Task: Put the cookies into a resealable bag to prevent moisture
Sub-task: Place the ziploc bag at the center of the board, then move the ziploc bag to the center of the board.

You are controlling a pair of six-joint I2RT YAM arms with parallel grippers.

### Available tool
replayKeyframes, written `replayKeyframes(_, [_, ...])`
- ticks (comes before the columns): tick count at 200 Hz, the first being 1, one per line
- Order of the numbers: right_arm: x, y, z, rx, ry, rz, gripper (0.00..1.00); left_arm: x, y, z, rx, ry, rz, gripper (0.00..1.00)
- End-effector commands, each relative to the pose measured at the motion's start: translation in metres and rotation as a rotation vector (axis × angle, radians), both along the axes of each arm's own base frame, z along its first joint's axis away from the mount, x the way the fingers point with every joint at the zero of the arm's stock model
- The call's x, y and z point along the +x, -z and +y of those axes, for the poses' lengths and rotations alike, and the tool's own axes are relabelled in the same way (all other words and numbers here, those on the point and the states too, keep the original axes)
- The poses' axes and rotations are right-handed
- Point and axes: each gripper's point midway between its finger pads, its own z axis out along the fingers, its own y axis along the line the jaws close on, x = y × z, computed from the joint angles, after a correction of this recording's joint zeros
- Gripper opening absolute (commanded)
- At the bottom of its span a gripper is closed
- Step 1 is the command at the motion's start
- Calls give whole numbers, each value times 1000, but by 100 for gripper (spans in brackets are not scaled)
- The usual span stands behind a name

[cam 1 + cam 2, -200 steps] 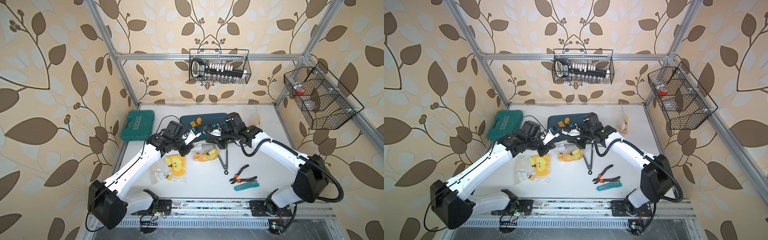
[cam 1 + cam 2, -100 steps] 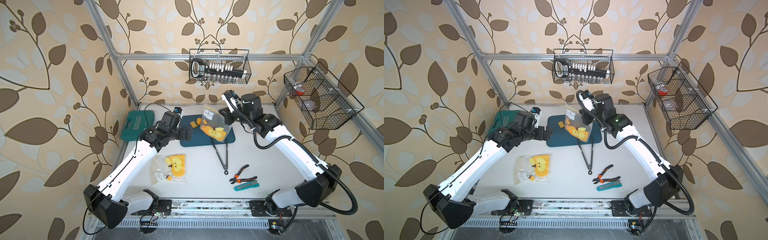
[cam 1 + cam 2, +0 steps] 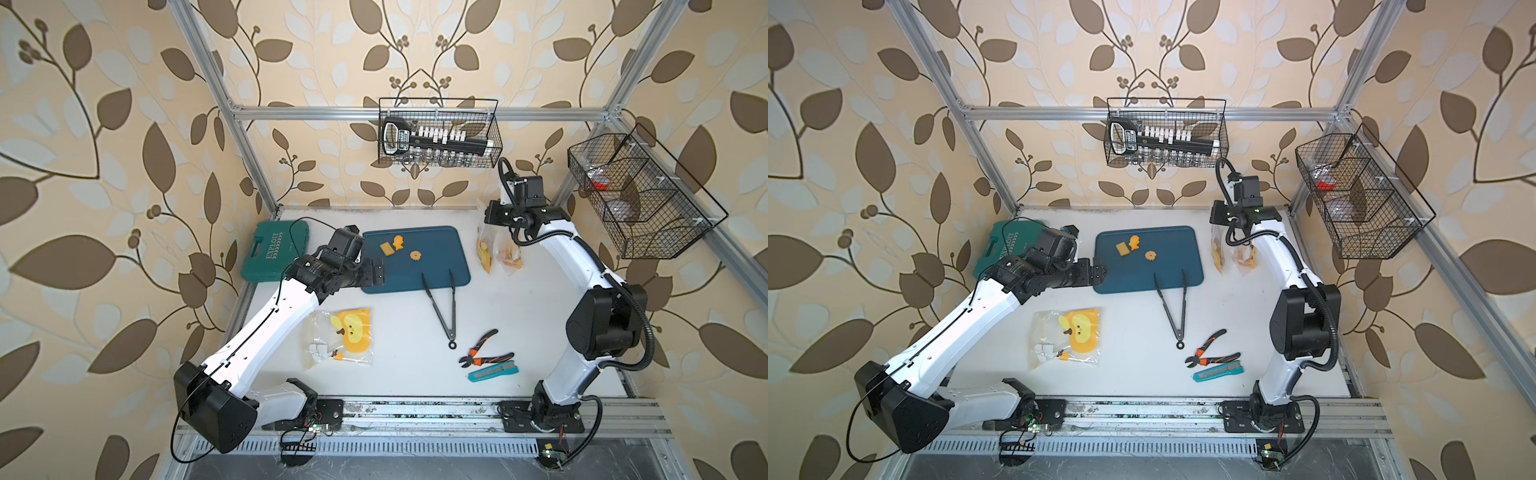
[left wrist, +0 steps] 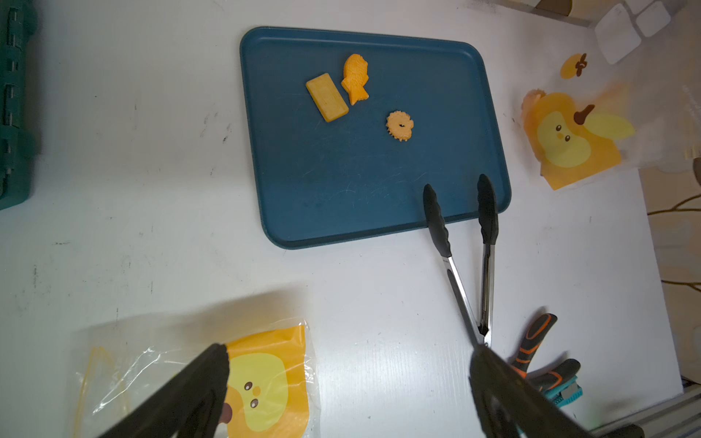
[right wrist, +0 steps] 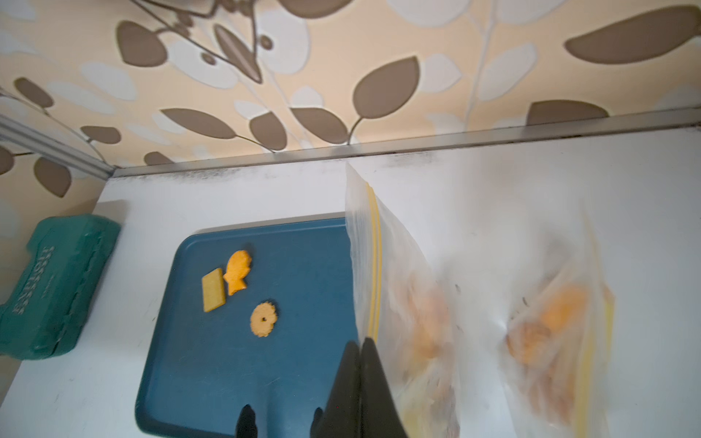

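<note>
Change from half a second back: the right gripper [image 5: 359, 347] has carried the resealable bag [image 3: 486, 255] off the blue tray [image 3: 415, 278]. The bag now hangs at the tray's 3 o'clock, apart from its rim, near the table's [image 3: 540, 332] back right corner. The jaws are pinched tight on the bag's top edge by the yellow zip strip. The cookies [image 3: 510, 259] already inside sit as an orange-brown clump low in the bag (blurred in the right wrist view). I cannot tell whether the bag's bottom touches the table.

The left gripper [image 4: 349, 352], partly closed a second ago, is now spread wide and holds nothing. It sits at the tray's 8 o'clock rim.

Still on the tray, toward 11 o'clock: rectangular cookie [image 3: 387, 248], fish cookie [image 3: 398, 242] just beside it, flower cookie [image 3: 415, 255] apart, nearer centre.

Edges and room:
- Tongs [image 3: 444, 307]: tips overlap the tray's rim at 5 o'clock.
- Spare duck-print bag [image 3: 340, 336]: flat at 7 o'clock.
- Pliers [image 3: 484, 353] and utility knife [image 3: 493, 371]: well apart at 5 o'clock.
- Green tool case [image 3: 278, 257]: at 9 o'clock.
- Open table runs between the tray's right rim and the hanging bag.
</note>
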Motion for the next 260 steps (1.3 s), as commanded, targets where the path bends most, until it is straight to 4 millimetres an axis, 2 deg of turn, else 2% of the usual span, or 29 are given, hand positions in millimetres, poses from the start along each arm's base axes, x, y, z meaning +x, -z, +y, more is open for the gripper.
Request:
replayKeyframes(1, [4, 10, -15, 25, 29, 8, 0, -4, -2, 2, -23, 10, -15, 99])
replayKeyframes(27, [3, 35, -43, -27, 94, 56, 0, -4, 12, 14, 42, -38, 23, 99])
replayKeyframes(40, [0, 38, -53, -67, 119, 60, 0, -4, 19, 25, 90, -97, 50, 99])
replayKeyframes(51, [-2, 31, -54, -94, 113, 33, 24, -5, 25, 36, 128, -154, 75, 99])
replayKeyframes(58, [-4, 23, -51, -114, 104, 4, 43, -7, 27, 42, 147, -189, 91, 99])
replayKeyframes(74, [-12, -1, -42, -203, 107, -75, 61, -13, 30, 55, 178, -258, 113, 99])
replayKeyframes(88, [-25, -29, -23, -266, 109, -156, 72, -20, 32, 61, 174, -288, 113, 99])
replayKeyframes(101, [-41, -47, 4, -277, 105, -220, 76, -28, 37, 67, 170, -309, 114, 99])
replayKeyframes(113, [-63, -57, 40, -284, 74, -292, 76, -38, 42, 75, 182, -343, 129, 99])
replayKeyframes(128, [-96, -57, 101, -269, -32, -359, 76, -48, 48, 86, 187, -393, 144, 99])
replayKeyframes(143, [-127, -33, 158, -180, -172, -327, 72, -53, 55, 93, 127, -422, 165, 99])
replayKeyframes(153, [-147, -8, 194, -77, -283, -265, 68, -54, 59, 97, 60, -440, 183, 99])
replayKeyframes(157, [-161, 2, 215, -23, -350, -237, 68, -54, 61, 99, 34, -450, 190, 99])
replayKeyframes(168, [-189, 30, 255, 93, -477, -156, 66, -56, 65, 105, -23, -481, 206, 99])
replayKeyframes(181, [-214, 59, 286, 162, -562, -77, 63, -58, 68, 113, -69, -517, 218, 99])
replayKeyframes(194, [-237, 80, 316, 241, -635, -12, 63, -58, 72, 121, -107, -548, 231, 99])
replayKeyframes(209, [-259, 102, 343, 326, -697, 70, 62, -57, 75, 129, -158, -579, 243, 99])
replayKeyframes(222, [-272, 120, 357, 360, -717, 135, 61, -55, 75, 134, -188, -591, 244, 99])
replayKeyframes(260, [-282, 172, 366, 397, -688, 276, 54, -55, 72, 145, -144, -613, 225, 99])
